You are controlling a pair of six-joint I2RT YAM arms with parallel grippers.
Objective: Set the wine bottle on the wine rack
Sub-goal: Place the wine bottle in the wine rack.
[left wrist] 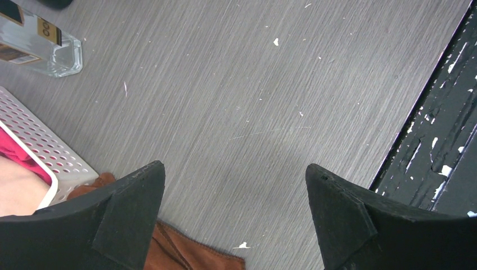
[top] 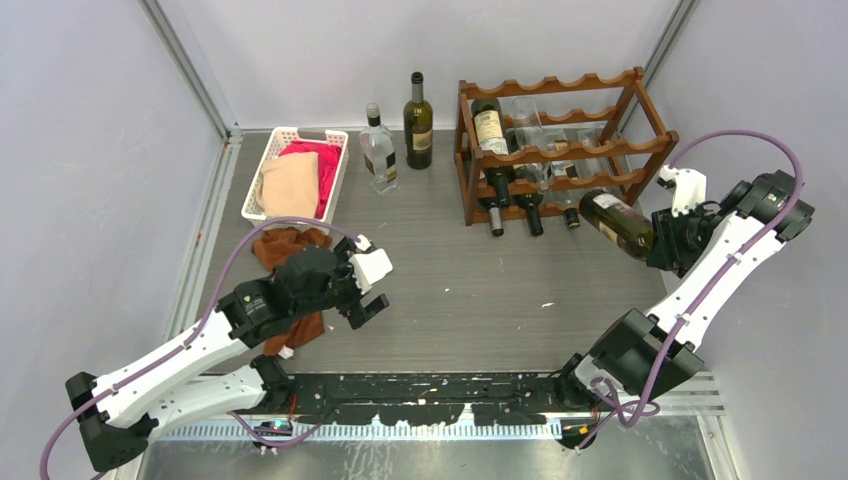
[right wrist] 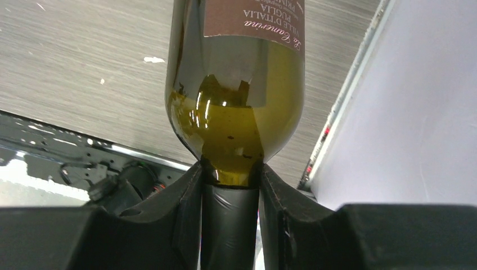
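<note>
Olive-green glass, smooth and round-shouldered under a brownish paper label: the wine bottle (top: 617,222) hangs nearly level above the grey wood-grain bench (top: 450,270) at 3 o'clock. Its base is just beside the 4 o'clock corner of the wine rack (top: 550,87), whose reddish scalloped wooden rails carry other bottles (top: 489,125). The right fingers (right wrist: 188,208) clamp its black-foiled neck. At 8 o'clock the left fingers (left wrist: 129,208), matte black wedges, gape wide, holding nothing.
</note>
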